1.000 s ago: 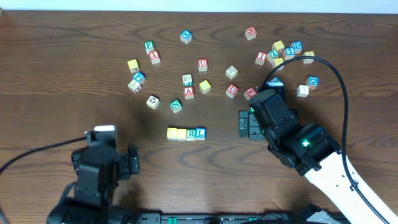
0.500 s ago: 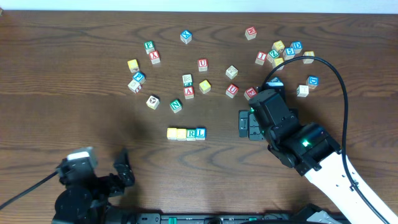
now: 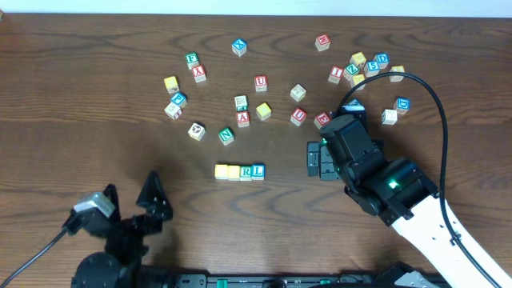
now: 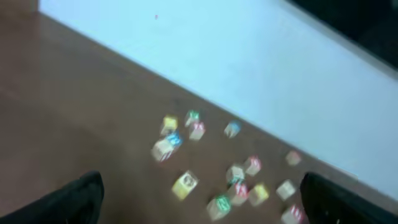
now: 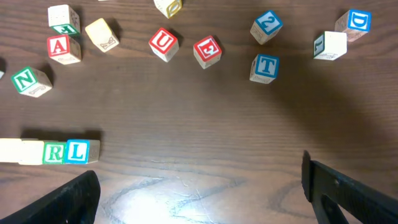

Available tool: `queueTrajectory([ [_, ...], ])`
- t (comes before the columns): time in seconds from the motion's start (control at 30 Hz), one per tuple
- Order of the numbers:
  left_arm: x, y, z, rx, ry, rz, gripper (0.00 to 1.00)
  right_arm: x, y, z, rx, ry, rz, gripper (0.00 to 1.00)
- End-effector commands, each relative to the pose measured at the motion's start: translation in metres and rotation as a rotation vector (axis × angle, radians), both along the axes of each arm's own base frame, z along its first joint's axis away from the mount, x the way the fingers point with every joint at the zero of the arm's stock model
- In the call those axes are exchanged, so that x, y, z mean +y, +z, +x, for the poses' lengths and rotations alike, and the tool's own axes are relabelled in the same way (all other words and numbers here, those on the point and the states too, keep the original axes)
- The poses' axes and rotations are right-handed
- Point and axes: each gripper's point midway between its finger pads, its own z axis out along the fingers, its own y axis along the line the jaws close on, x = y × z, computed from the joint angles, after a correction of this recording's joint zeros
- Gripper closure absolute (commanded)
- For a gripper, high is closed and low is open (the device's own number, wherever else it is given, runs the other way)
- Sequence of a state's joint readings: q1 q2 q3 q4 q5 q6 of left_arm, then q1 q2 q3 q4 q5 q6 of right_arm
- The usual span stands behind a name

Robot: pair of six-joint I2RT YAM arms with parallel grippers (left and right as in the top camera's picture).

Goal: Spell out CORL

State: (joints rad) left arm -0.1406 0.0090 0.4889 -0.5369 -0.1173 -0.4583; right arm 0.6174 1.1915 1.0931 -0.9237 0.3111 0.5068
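Your left gripper (image 3: pixel 130 190) has turned, risen a little and tipped up since a second ago. Its fingers (image 4: pixel 79 198) are spread wide and empty, with blurred loose cubes (image 4: pixel 186 184) well ahead of them and the pale wall (image 4: pixel 249 56) beyond. Your right gripper (image 3: pixel 322 162) hasn't budged, its fingers (image 5: pixel 67 200) also wide with nothing between them. The four-cube row (image 3: pixel 240 171) sits where it was, cubes touching side by side, between the two grippers, with the green R (image 5: pixel 54 152) and blue L (image 5: pixel 76 151) just beyond the right gripper's left fingertip.
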Motion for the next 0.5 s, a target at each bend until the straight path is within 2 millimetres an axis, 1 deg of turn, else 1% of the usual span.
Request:
queueTrajectory([
  [0.0,-0.005,0.001,0.015,-0.078,-0.017,-0.023,0.01,0.002,0.004,0.002,-0.013,0.006,-0.008,0.01],
  [0.13,-0.008,0.017,0.028,-0.223,-0.024,-0.002,0.01,0.002,0.004,0.002,-0.013,0.005,-0.008,0.01],
  [0.23,-0.009,0.027,0.031,-0.307,-0.026,0.033,0.01,0.002,0.004,0.002,-0.013,0.005,-0.008,0.01],
  [0.37,-0.013,0.031,0.034,-0.37,-0.045,0.113,0.01,0.002,0.004,0.002,-0.013,0.006,-0.008,0.01],
  [0.47,-0.014,0.029,0.037,-0.412,-0.044,0.118,0.01,0.002,0.004,0.002,-0.013,0.006,-0.008,0.01],
])
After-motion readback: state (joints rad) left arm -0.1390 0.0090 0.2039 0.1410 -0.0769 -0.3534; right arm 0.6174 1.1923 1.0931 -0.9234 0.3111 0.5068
